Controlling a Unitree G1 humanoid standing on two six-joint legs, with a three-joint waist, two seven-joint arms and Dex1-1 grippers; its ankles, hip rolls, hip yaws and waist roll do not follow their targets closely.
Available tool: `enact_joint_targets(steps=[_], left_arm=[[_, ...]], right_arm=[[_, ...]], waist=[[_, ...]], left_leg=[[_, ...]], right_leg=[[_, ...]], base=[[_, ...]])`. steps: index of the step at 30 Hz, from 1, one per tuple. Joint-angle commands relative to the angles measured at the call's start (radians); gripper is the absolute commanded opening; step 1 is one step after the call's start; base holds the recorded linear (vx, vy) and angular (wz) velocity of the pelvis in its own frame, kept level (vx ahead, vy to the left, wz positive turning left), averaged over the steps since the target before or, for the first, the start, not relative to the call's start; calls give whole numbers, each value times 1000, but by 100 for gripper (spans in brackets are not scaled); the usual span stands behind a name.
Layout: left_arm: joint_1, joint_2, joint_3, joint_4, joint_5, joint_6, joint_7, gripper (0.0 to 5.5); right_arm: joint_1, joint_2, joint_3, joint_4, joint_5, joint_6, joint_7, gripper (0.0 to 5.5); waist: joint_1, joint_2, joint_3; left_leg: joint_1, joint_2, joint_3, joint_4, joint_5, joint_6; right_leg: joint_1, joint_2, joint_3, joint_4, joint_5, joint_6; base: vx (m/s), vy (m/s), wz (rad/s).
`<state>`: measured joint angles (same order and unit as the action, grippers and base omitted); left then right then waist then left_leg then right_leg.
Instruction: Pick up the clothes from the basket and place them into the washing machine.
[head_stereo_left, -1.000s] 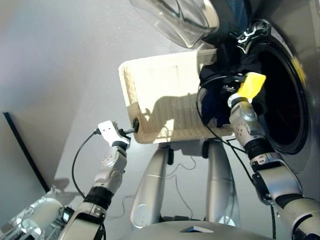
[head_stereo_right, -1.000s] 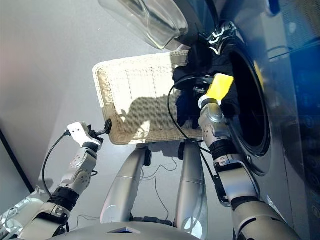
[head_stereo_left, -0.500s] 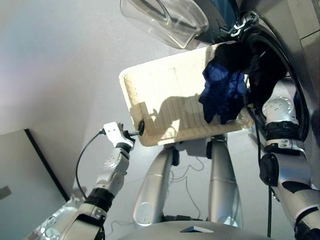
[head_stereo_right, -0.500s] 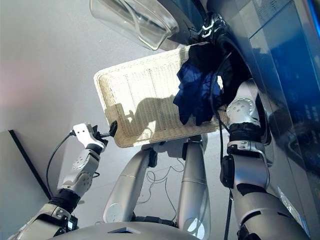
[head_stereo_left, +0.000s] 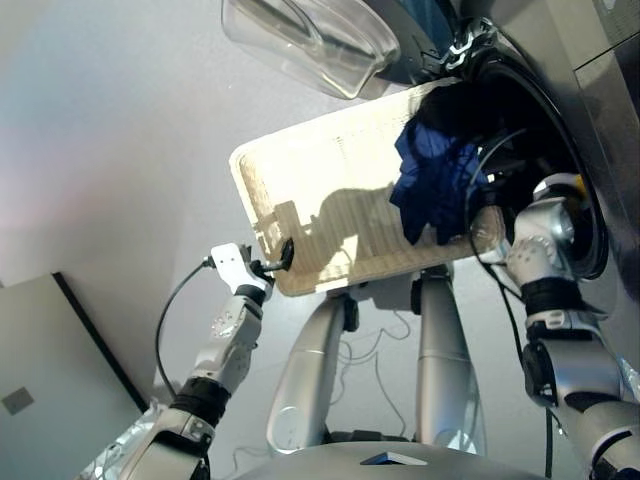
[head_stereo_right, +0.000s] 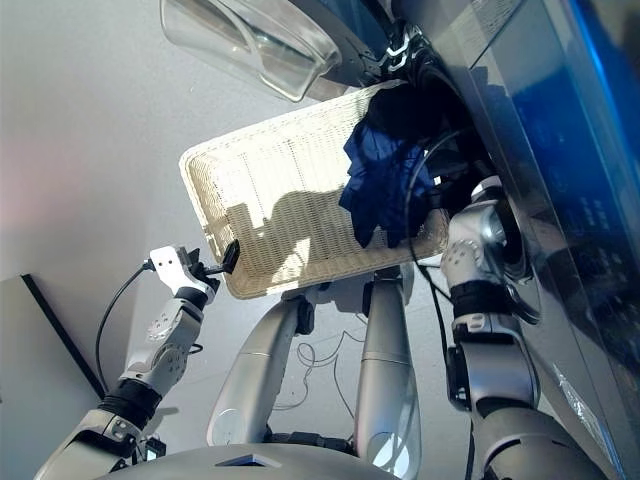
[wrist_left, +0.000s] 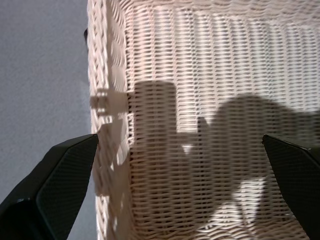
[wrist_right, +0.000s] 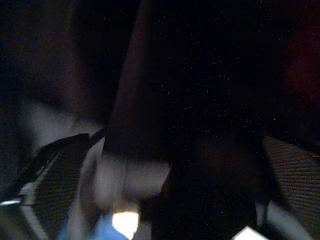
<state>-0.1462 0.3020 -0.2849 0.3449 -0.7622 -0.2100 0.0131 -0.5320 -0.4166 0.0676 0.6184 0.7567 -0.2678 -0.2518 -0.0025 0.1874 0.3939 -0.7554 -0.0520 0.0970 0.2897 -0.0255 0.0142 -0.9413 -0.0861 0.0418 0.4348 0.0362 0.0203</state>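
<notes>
The navy garment (head_stereo_left: 438, 185) drapes off the basket (head_stereo_left: 300, 180) at right of centre, by the washing machine (head_stereo_left: 560, 160) porthole; my right gripper seems hidden inside, its state untellable; my left gripper (wrist_left: 175, 150), spread, sits lower left, farther off.

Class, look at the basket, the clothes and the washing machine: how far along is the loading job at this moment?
Partly done, as far as can be seen. The only garment visible in the cream basket is the navy garment, lying at the end nearest the washing machine porthole. The right gripper reaches into the dark drum, where nothing can be made out. The left gripper hangs open over the basket's other end. Left: loading the navy garment.
</notes>
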Motion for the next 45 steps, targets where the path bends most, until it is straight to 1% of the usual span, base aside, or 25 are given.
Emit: enact_joint_targets(steps=[1, 4, 5, 9, 12, 15, 19, 23, 27, 28, 29, 30, 31, 32, 33, 34, 39, 43, 45], left_arm=[[105, 68, 46, -38, 21, -5, -29, 550], [112, 73, 52, -33, 30, 0, -44, 550], [112, 77, 54, -33, 34, -2, -48, 550], [101, 71, 63, -23, 45, 0, -42, 550], [89, 62, 77, -11, 52, -3, -22, 550], [79, 59, 92, -8, 58, -5, -1, 550], [57, 55, 99, 1, 54, -6, 38, 550], [30, 58, 96, -8, 40, -17, 82, 550], [7, 62, 92, -41, 9, -26, 119, 550], [-4, 59, 87, -45, 5, -25, 124, 550], [-9, 60, 84, -49, 4, -28, 129, 550], [-19, 63, 79, -56, 0, -30, 134, 550], [-29, 61, 74, -59, -3, -28, 136, 550], [-35, 61, 71, -61, -4, -30, 139, 550], [-44, 60, 66, -62, -3, -28, 142, 550], [-48, 59, 61, -67, -9, -28, 145, 550], [-70, 55, 57, -67, -22, -27, 158, 550], [-74, 54, 60, -57, -29, -26, 150, 550], [-78, 45, 67, -40, -35, -26, 147, 550]], right_arm=[[73, -38, 88, -69, -136, 42, 113, 550], [83, -61, 173, -53, -213, 86, 176, 550], [76, -75, 212, -34, -261, 103, 207, 550], [63, -55, 270, 2, -305, 131, 228, 550], [34, -20, 289, 56, -334, 147, 222, 550], [0, 8, 298, 91, -345, 152, 212, 550], [-56, 34, 283, 137, -337, 157, 166, 550], [-160, 43, 260, 216, -346, 164, 97, 550], [-275, 37, 258, 252, -345, 179, 52, 550], [-297, 36, 263, 257, -350, 181, 44, 550], [-321, 32, 259, 274, -354, 184, 37, 550], [-348, 24, 262, 279, -354, 185, 28, 550], [-363, 24, 264, 282, -351, 183, 24, 550], [-378, 21, 265, 287, -353, 186, 21, 481], [-389, 21, 269, 297, -358, 189, 17, 233], [-399, 25, 271, 299, -359, 190, 10, 0], [-404, 47, 274, 305, -349, 185, 7, 0], [-377, 66, 263, 302, -314, 172, 18, 0], [-342, 72, 256, 260, -287, 159, 22, 0]], waist=[[-3, -41, -79], [2, -58, -81], [5, -62, -81], [16, -71, -72], [27, -70, -63], [41, -65, -54], [50, -52, -29], [60, -41, -2], [68, -36, 30], [67, -36, 40], [66, -33, 50], [64, -30, 61], [61, -31, 68], [61, -32, 73], [61, -33, 76], [60, -35, 77], [54, -52, 73], [48, -67, 58], [38, -80, 50]], left_leg=[[-50, 13, -38, 33, -28, -2], [-43, 11, -49, 16, -16, -5], [-40, 10, -53, 9, -11, -6], [-48, 4, -64, 18, -6, -8], [-81, 0, -75, 55, -13, -6], [-140, -2, -82, 111, -28, 0], [-218, -6, -90, 203, -52, 8], [-296, -10, -88, 283, -77, 12], [-369, -4, -83, 351, -100, 21], [-379, -6, -84, 363, -102, 22], [-393, -7, -81, 379, -105, 22], [-407, -7, -78, 391, -106, 21], [-413, -9, -77, 397, -107, 20], [-420, -9, -74, 405, -109, 19], [-429, -10, -71, 413, -110, 19], [-434, -10, -70, 417, -112, 19], [-441, -6, -62, 430, -120, 20], [-426, -3, -62, 414, -119, 22], [-407, 2, -61, 394, -117, 22]], right_leg=[[53, 10, -50, -60, -20, 42], [66, 6, -62, -77, -13, 44], [71, 4, -66, -80, -12, 45], [70, -1, -78, -70, -19, 43], [45, -4, -85, -22, -39, 40], [0, -8, -91, 34, -62, 33], [-74, -14, -93, 137, -98, 23], [-153, -23, -93, 231, -131, 16], [-220, -22, -89, 295, -150, 11], [-232, -22, -88, 305, -154, 10], [-248, -20, -86, 323, -154, 10], [-261, -24, -88, 333, -156, 10], [-270, -22, -88, 338, -158, 9], [-276, -22, -90, 345, -158, 9], [-288, -20, -91, 353, -161, 7], [-291, -18, -90, 353, -162, 6], [-306, -8, -93, 358, -155, 5], [-287, 0, -94, 330, -143, 7], [-270, 2, -95, 304, -134, 8]], base=[[0, 0, 0], [0, 0, 0], [0, 0, 0], [-4, -11, 99], [-6, -5, 65], [-17, -3, 304], [-6, -3, 62], [-6, 12, 97], [0, 0, 0], [0, 0, 0], [0, 0, 0], [0, 0, 0], [0, 0, 0], [0, 0, 0], [0, 0, 0], [0, 0, 0], [0, 0, 0], [0, 0, 0], [0, 0, 0]])
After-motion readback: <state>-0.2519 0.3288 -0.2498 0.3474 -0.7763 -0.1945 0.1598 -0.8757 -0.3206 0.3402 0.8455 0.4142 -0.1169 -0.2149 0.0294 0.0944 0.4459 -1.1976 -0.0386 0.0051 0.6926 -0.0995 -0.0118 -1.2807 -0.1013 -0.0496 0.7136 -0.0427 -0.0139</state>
